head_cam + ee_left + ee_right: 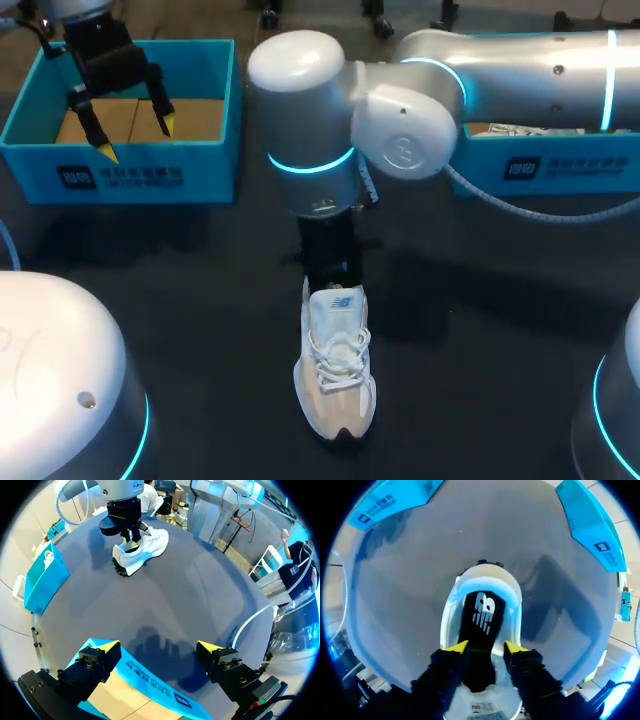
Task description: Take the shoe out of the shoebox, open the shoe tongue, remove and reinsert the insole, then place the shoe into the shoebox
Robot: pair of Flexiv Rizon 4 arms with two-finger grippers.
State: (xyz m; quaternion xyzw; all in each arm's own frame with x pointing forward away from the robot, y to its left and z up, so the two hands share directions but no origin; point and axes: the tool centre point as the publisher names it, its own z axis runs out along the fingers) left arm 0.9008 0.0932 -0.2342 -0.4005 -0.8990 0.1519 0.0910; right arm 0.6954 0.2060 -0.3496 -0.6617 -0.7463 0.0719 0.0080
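Note:
A white and beige shoe (338,385) stands upright mid-table, its toe toward the front edge. My right gripper (486,646) hangs over its heel opening. Its yellow fingertips (457,647) stand apart just above the black insole (481,615), which lies flat inside the shoe with a white logo showing. Nothing is pinched between them. The white tongue (338,305) stands up in front of the gripper. My left gripper (137,139) hovers open over the empty blue shoebox (150,170) at the back left; the left wrist view shows that gripper (159,646) holding nothing.
A second blue box (545,165) with white contents sits at the back right, partly under my right arm. A grey cable hangs from that arm beside it. Dark bare table surrounds the shoe.

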